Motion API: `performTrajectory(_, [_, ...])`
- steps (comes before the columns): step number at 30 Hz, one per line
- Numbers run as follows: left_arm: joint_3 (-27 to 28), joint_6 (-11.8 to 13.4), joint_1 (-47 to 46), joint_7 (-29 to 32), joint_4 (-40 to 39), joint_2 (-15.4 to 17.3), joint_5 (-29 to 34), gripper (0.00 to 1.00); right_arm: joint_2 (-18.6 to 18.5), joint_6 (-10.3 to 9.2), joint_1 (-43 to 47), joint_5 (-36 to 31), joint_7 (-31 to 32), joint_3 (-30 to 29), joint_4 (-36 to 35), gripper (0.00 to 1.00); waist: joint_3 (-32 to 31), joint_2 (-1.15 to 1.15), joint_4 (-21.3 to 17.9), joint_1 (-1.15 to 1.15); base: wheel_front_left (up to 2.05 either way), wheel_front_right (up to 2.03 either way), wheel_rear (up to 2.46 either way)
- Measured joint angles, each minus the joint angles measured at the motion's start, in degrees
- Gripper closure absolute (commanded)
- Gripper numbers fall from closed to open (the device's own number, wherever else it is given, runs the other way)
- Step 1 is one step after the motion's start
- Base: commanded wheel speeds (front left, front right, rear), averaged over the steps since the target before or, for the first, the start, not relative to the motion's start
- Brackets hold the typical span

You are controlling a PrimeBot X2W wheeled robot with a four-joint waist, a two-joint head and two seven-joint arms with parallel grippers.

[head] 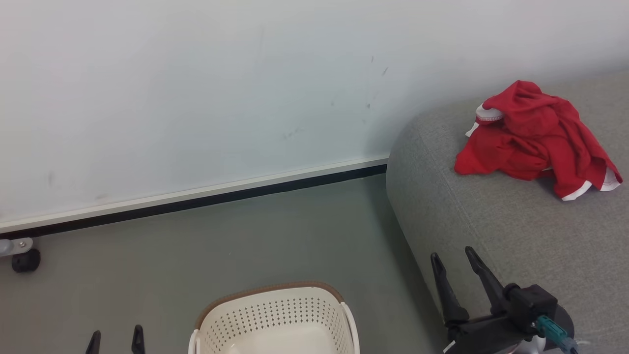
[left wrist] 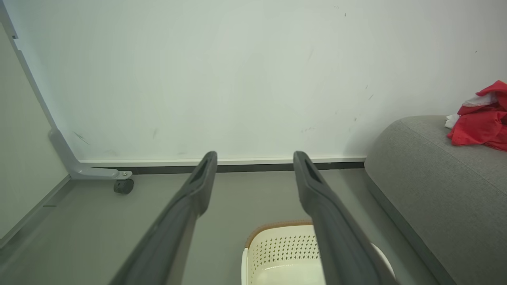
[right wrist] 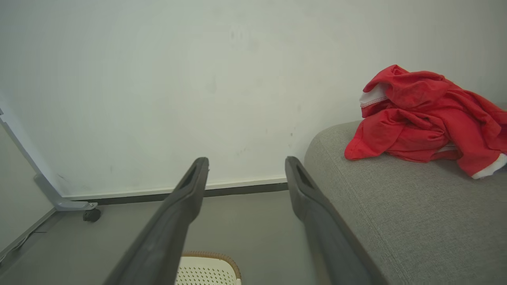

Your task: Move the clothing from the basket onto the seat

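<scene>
1. The right gripper (head: 452, 253), two long dark fingers, stands spread wide and holds nothing. It hovers at the near left rounded edge of the large grey woven-fabric sofa (head: 491, 221).
2. The left gripper (head: 116, 332) is spread just as wide, with nothing between its fingers. It is over the grey floor (head: 245, 236), just left of the cream-white perforated plastic basket with a brown woven-look rim (head: 268, 289).
3. The basket stands on the near floor, with a strip of floor between it and the sofa's left side. Open floor runs from its far rim to the white wall (head: 196, 98) and the black skirting strip (head: 245, 192).
4. The bright red clothing with white panels and striped trim (head: 535, 137) lies in a crumpled heap on the far part of the sofa, well apart from both grippers.
5. The head view shows a small black caster (head: 25, 260) at the far left by the wall. The left wrist view shows the grey metal frame leg (left wrist: 63, 150) it is fixed to.
6. The right wrist view, taken from lower down, shows the heap's left fold lying back from the sofa's rounded corner.
</scene>
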Motion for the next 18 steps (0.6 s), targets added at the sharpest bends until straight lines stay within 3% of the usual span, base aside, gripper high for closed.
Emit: performTrajectory(18, [1.49,0.48,2.25,0.00,-4.67,-2.10,2.38,0.00,-0.63,-1.14,3.63,-2.03,0.00,-2.59,-6.31,0.00,0.50,0.00,-0.01,0.00,0.00,0.00,0.00])
